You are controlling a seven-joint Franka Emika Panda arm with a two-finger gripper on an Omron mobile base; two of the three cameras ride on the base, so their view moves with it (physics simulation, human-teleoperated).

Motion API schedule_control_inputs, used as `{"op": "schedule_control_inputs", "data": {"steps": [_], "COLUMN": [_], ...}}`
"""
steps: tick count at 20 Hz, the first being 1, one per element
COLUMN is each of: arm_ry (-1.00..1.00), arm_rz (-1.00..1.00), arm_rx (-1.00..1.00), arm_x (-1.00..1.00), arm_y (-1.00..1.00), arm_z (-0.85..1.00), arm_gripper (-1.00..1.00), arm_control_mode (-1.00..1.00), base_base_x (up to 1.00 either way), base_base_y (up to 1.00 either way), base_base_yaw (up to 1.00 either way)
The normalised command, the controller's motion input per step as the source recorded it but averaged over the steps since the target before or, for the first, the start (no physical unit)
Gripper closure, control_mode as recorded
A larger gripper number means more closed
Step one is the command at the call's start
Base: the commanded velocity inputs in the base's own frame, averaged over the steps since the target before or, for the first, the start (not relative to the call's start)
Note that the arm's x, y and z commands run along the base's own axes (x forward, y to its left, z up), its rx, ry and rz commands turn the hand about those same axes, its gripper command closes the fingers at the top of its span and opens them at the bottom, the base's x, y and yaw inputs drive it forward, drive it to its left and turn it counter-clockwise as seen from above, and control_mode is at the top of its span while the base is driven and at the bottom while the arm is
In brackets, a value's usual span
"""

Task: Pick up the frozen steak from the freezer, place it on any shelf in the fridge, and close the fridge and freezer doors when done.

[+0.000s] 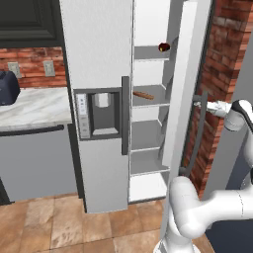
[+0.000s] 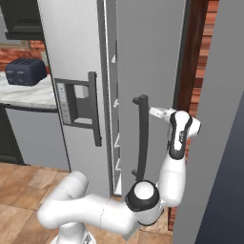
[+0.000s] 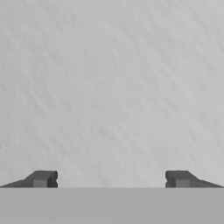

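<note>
1. Left base view: the fridge door (image 1: 179, 99) stands ajar, with shelves (image 1: 148, 132) showing through the gap. A brownish slab, probably the steak (image 1: 144, 95), lies on the second shelf from the top, though it is small and hard to make out. A dark red round item (image 1: 164, 47) sits on the shelf above. The gripper (image 1: 203, 104) is outside the door by its handle (image 1: 197, 132), well apart from the steak, with the door between them. The freezer door (image 1: 99, 99) with its dispenser (image 1: 101, 113) is shut.

2. Right base view: the gripper (image 2: 153, 112) points at the outer face of the fridge door (image 2: 152, 71), just beside the top of the dark handle (image 2: 140, 138). Whether it touches the panel I cannot tell. A toaster (image 2: 26, 71) sits on the counter (image 2: 28, 97) at left.

3. Hand view: the fingertips (image 3: 41, 179) are spread wide, nothing between them, and plain grey door surface (image 3: 112, 87) lies straight ahead.
</note>
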Motion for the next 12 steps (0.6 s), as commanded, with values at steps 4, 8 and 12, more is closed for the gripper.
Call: {"op": "schedule_control_inputs", "data": {"steps": [4, 8, 12], "arm_ry": [-0.20, -0.09, -0.01], "arm_rz": [-0.25, -0.17, -0.11], "arm_rx": [0.02, 0.00, 0.00], "arm_x": [0.19, 0.66, 0.71], "arm_y": [0.93, 0.27, 0.03], "arm_z": [0.03, 0.22, 0.24], "arm_gripper": [-1.00, -1.00, -1.00], "arm_control_mode": [-1.00, -1.00, -1.00], "base_base_x": [0.00, 0.00, 0.00], "base_base_y": [0.00, 0.00, 0.00], "base_base_yaw": [0.00, 0.00, 0.00]}}
